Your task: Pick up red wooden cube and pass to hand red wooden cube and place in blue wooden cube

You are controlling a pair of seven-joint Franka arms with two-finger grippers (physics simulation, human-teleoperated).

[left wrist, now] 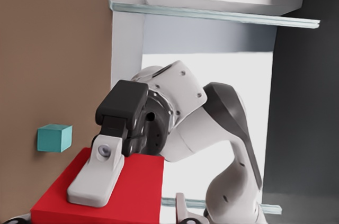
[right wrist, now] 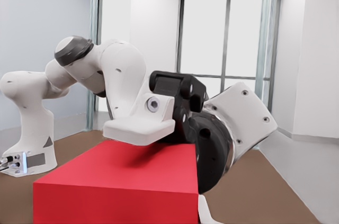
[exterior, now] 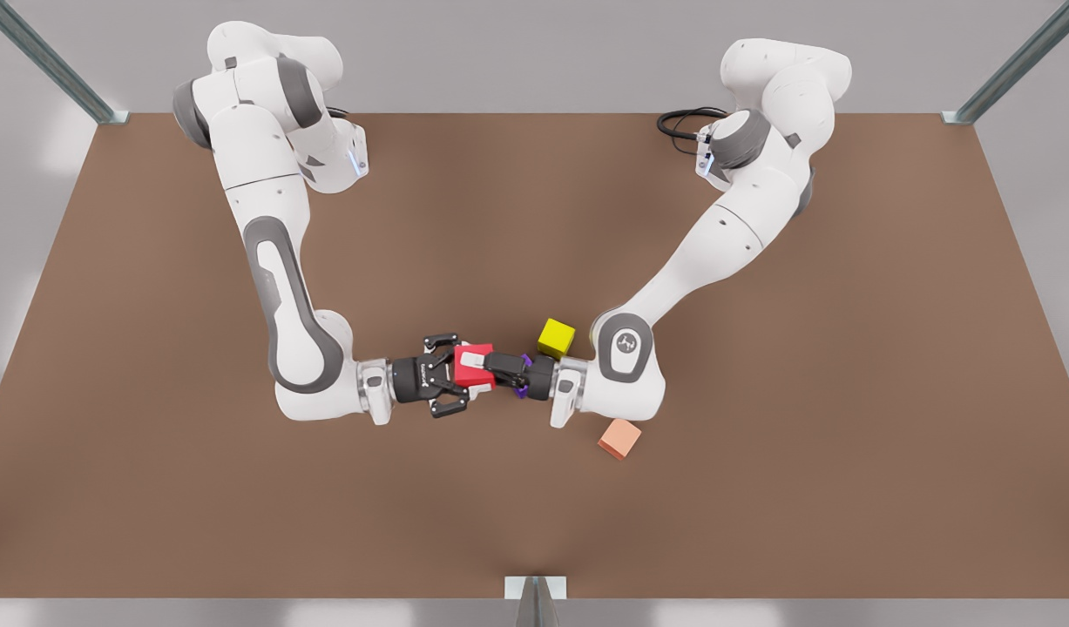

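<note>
The red wooden cube [exterior: 471, 370] hangs above the bench [exterior: 534, 505], pinched between both arms. The left gripper [exterior: 490, 361] has fingers clamped top and bottom, the right gripper [exterior: 465, 373] has its fingers against the sides. The blue wooden cube [left wrist: 54, 137] lies beyond the right gripper, so that arm looks nearer.

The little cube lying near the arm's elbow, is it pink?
More pale peach-orange. The front view shows it best, lying on the brown table.

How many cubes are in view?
5: red cube in the left end effector; yellow cube and peach cube beside that arm; teal cube on the table; purple cube mostly hidden under that end effector.
</note>
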